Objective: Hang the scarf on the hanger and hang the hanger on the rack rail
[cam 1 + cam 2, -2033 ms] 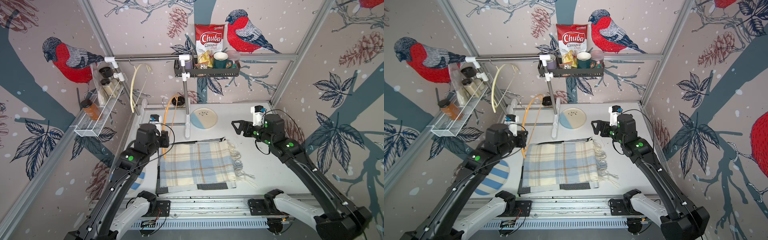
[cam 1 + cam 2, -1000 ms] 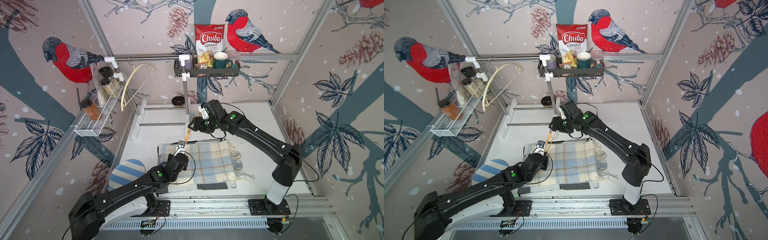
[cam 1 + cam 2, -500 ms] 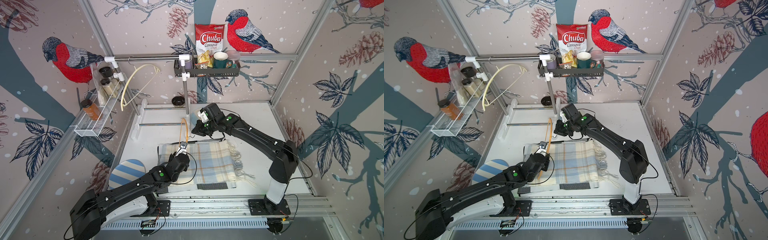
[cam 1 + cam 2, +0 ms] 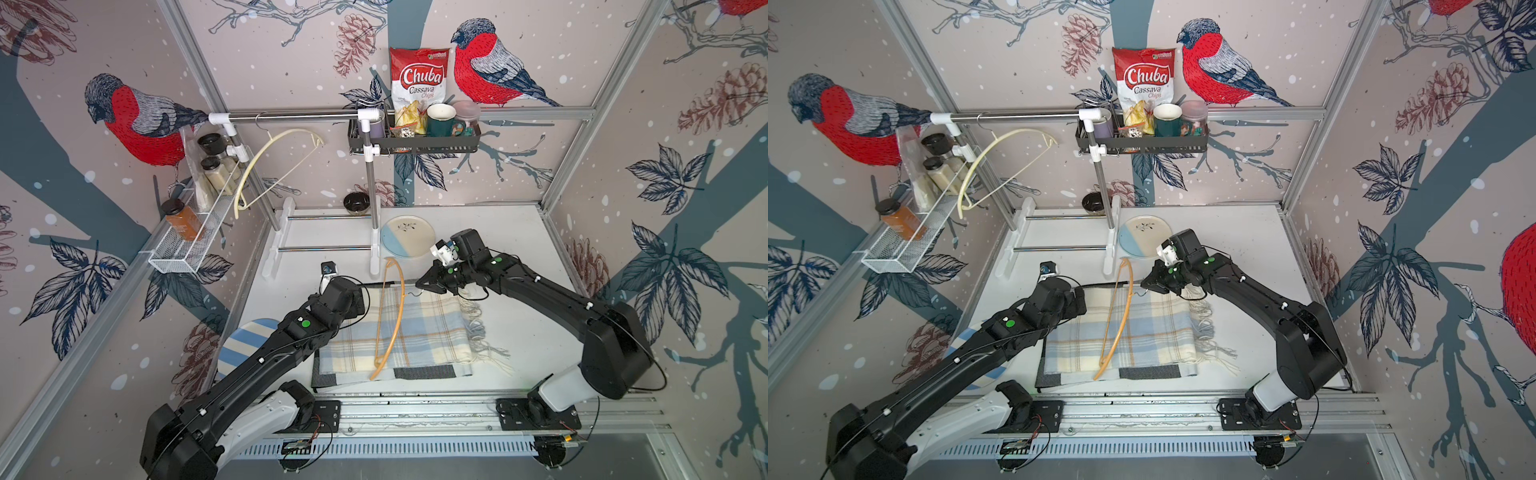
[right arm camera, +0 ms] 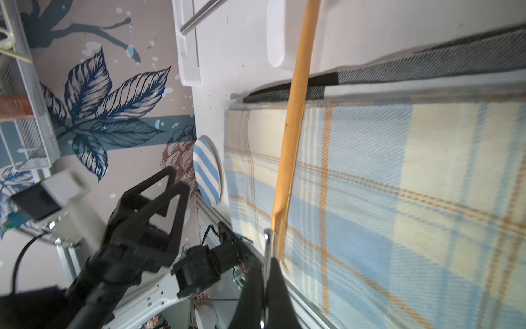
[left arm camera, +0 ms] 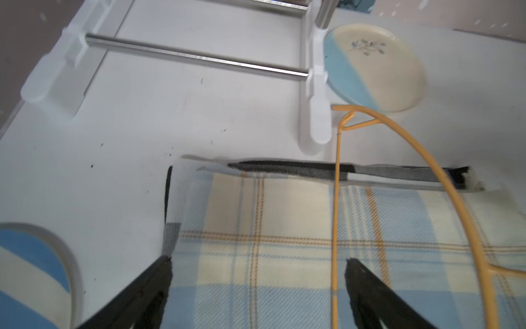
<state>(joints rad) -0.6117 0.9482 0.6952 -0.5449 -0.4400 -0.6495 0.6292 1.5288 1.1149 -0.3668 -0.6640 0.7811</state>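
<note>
The plaid scarf [image 4: 424,332] lies folded flat on the white tabletop [image 4: 498,249], its fringe toward the right arm and a dark gray layer showing along its near and far edges. An orange hanger [image 5: 294,114] is held above the scarf, running from front to back. Its far end reaches past the cloth to just short of a cream and blue plate [image 4: 407,237], and its near end is close to the scarf's front edge. The right gripper [image 4: 417,285] is clenched on the hanger's metal hook [image 5: 267,245], with the thin wire pinched between the closed fingers over the far right part of the scarf. The left gripper [image 6: 257,260] is released. Its jaws are spread wide above the scarf's left edge with only cloth below them, and the hanger's thin straight bar [image 6: 336,199] runs just inside one finger. I cannot tell whether bar and finger touch. A blue-striped plate [image 4: 245,345] lies flat at the tabletop's left side, beside the left arm. A second, cream hanger [image 4: 270,162] hangs from the metal rail [image 4: 291,117] at the back.
</note>
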